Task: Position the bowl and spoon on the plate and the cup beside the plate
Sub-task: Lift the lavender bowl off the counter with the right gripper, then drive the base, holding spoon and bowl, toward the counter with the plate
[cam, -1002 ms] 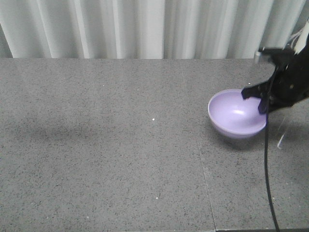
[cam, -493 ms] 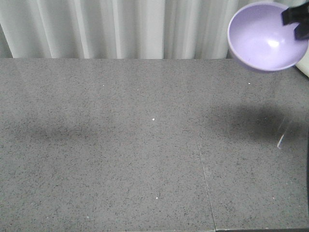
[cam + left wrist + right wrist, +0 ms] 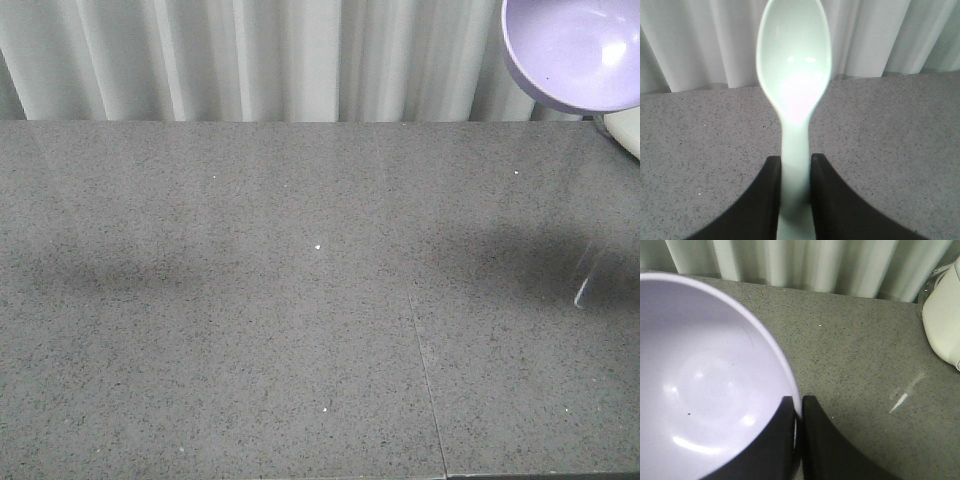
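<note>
Right hand [image 3: 798, 406] on edge-cropped bowl [image 3: 705, 380]

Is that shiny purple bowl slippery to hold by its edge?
Probably a bit: the glossy lavender plastic bowl shows bright glints, and the right gripper pinches only its thin rim. It is likely light, since that small pinch holds it in the air. It looks stiff, keeping its round shape.

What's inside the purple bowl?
Only shiny light spots and one tiny dark speck; the bowl looks empty. A black jaw of the right gripper covers a bit of the inside by the rim, and the picture cuts off its left part.
</note>
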Robot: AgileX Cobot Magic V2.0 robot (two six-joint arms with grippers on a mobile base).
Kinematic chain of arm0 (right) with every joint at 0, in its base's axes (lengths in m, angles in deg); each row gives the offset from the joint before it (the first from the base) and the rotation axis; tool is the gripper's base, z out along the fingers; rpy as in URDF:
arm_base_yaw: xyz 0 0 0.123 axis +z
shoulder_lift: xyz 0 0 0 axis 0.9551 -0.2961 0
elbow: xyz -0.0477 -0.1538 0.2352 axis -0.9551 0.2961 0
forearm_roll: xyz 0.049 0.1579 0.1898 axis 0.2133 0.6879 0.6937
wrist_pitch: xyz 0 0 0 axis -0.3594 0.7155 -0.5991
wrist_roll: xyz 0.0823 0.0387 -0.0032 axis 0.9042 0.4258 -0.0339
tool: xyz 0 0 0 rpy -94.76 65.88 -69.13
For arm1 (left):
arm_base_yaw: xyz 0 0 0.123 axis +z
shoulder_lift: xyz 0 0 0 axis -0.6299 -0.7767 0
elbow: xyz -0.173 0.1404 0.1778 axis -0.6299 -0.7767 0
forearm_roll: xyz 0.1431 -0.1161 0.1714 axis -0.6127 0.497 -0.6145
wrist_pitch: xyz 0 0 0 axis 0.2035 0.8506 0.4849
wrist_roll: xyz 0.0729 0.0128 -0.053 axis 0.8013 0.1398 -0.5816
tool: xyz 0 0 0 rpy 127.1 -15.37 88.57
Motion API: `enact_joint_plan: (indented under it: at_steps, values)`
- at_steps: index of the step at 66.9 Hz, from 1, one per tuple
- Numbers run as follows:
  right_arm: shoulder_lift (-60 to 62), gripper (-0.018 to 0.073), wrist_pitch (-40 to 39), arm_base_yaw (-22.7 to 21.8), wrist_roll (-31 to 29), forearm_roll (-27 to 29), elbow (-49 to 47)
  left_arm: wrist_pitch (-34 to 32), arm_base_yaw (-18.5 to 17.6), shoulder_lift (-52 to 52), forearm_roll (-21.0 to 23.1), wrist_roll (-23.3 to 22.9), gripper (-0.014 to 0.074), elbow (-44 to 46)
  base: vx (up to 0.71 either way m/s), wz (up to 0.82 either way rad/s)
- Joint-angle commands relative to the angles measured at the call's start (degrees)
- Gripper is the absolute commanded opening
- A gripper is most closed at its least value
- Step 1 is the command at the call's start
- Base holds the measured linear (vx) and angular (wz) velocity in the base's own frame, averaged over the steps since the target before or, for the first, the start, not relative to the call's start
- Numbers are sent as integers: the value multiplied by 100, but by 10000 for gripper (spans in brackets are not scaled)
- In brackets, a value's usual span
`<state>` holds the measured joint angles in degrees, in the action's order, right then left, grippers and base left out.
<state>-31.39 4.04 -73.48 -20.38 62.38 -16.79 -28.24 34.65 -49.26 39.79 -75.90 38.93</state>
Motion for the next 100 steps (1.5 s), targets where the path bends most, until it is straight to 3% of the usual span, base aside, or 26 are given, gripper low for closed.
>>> enact_joint_plan:
  at_steps: [1,100]
  values:
    - [162,-11,-401,-14,-32,-1,-169,-339,-34,162,50,-1,-6,140,0,0]
    - [162,-11,-401,-14,-32,6,-159,-339,-34,162,50,-1,-6,140,-1,-6]
